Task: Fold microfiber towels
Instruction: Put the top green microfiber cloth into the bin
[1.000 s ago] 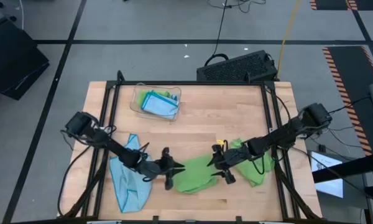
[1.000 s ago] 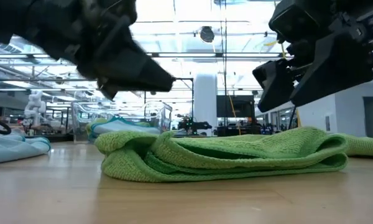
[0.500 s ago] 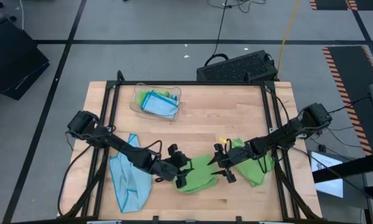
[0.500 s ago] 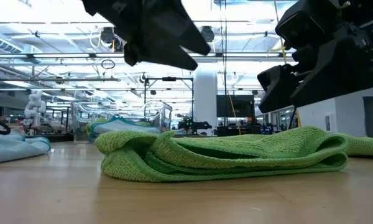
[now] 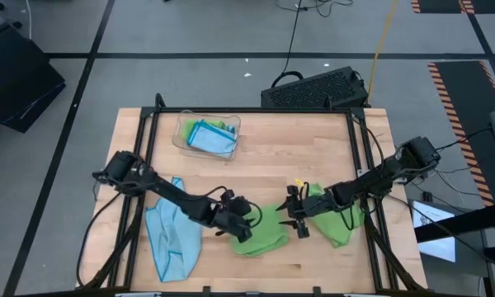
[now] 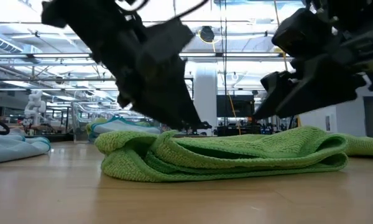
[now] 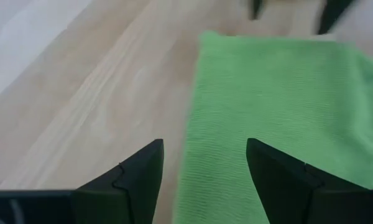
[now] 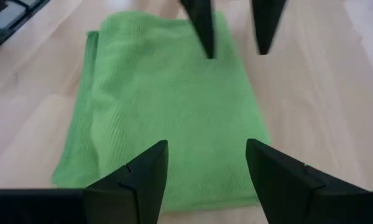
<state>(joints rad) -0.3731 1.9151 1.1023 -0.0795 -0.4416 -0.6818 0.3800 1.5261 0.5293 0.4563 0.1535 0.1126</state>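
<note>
**Green towel folded on the bench, both grippers open over it**

The bench (image 5: pixel 256 157) was wooden, with a dark frame. On its left side lay a loose light blue towel (image 5: pixel 172 239), rumpled and unfolded. At the far left stood a clear tray (image 5: pixel 181 125) holding folded towels. The green towel (image 5: pixel 260 233) lay near the front centre, folded into a thick pad; the low view showed several layers stacked, edges rounded and a bit uneven. A second green towel (image 5: pixel 340 221) sat bunched under the right arm.

Handling, as judged: the cloth looked light, soft and limp, with a grippy nap. It should sag if lifted by one point, so corners or a folded edge, pinched through all layers, seem the best hold.

The left gripper (image 5: pixel 246 217) sat low over the folded green towel's left part, its fingers (image 7: pixel 133 180) spread wide with nothing between them; fingertips close to the cloth, contact uncertain. The right gripper (image 5: pixel 292 216) hovered just off the towel's right edge, also spread wide and empty, the pad showing between its fingers (image 8: pixel 137 180).
</note>
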